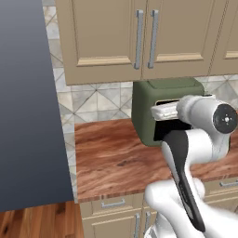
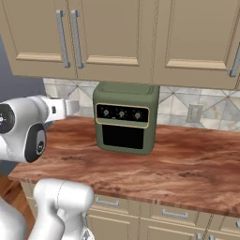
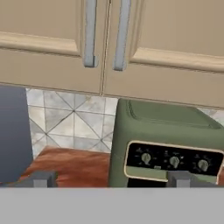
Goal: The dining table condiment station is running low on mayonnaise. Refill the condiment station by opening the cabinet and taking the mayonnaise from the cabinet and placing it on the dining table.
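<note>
Cabinet (image 3: 65, 35) doors both closed, twin silver bar handles (image 3: 90, 33) side by side at centre seam. Mayonnaise not visible; whereabouts cannot tell. Gripper (image 3: 109, 178) empty, fingertips (image 3: 40, 179) spread wide, aimed at cabinet bottom edge and green oven (image 3: 162, 144). Oven sits on wood counter (image 2: 187, 164) under cabinet. Grey tall panel (image 1: 28, 102) at left of counter.

Oven (image 2: 125, 123) on counter (image 2: 187, 164), below cabinet (image 2: 89, 37)
</note>
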Available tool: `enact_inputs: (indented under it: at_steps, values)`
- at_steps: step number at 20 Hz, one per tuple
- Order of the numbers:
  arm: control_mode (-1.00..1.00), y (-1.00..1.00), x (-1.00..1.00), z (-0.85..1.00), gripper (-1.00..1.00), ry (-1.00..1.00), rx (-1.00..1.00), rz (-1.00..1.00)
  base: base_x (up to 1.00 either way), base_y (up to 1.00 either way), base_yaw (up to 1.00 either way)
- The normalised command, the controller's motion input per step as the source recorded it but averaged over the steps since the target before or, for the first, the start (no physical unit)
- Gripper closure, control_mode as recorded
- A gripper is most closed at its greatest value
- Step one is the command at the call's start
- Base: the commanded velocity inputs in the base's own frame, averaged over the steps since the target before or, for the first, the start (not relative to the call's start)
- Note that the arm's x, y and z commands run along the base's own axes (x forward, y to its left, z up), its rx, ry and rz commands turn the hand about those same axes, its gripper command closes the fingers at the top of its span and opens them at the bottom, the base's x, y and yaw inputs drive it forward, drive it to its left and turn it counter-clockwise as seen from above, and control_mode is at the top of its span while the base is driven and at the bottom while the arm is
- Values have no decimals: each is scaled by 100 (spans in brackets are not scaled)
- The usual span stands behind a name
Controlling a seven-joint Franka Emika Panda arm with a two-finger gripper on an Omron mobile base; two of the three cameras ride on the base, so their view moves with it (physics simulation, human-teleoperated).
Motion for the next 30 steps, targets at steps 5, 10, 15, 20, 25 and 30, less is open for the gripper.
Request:
enact_inputs:
  at_steps: [5,10,15,20,25,30]
  values:
    - [-100,0,-7,79,-100,-28,19,8,0,0,0]
    - [-100,0,4,49,-100,-20,19,9,0,0,0]
    - [-100,0,44,3,-100,-24,12,0,0,0,0]
    - [-100,0,38,21,-100,-31,2,0,0,0,0]
    - [-100,2,34,58,-100,-16,0,0,0,0,0]
    - [-100,-1,15,47,-100,-3,-1,0,0,0,0]
